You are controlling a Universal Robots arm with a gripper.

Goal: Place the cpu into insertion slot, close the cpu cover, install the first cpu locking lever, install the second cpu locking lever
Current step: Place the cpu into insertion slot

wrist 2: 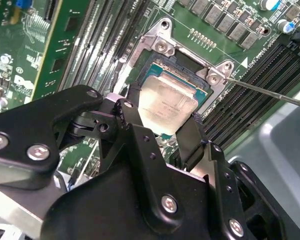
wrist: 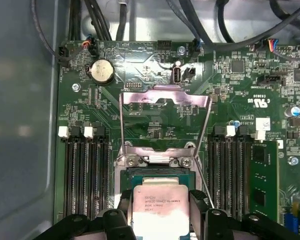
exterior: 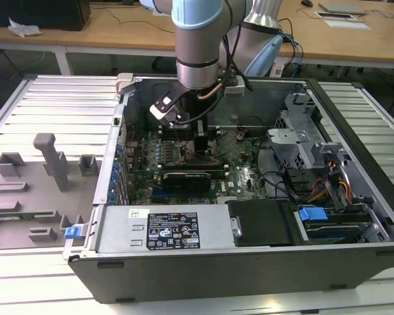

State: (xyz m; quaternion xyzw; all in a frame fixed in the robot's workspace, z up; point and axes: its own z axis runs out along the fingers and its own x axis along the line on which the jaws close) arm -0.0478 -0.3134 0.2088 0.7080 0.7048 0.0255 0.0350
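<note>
in the second wrist view the gripper (wrist 2: 160,117) clasps the cpu (wrist 2: 167,100) on two opposite edges, and its fingers (wrist 2: 135,125) hide both of them. the gripper's black body also covers the near side of the insertion slot (wrist 2: 182,72). whether the cpu sits in the slot or hangs just above it cannot be told. in the first wrist view the cpu's near edge is cut off at the view's edge, and black cables (wrist: 200,20) run out of sight. a thin locking lever (wrist 2: 270,93) leaves the second wrist view — its end unseen. in the exterior view the arm (exterior: 197,59) blocks the middle of the motherboard (exterior: 243,167).
</note>
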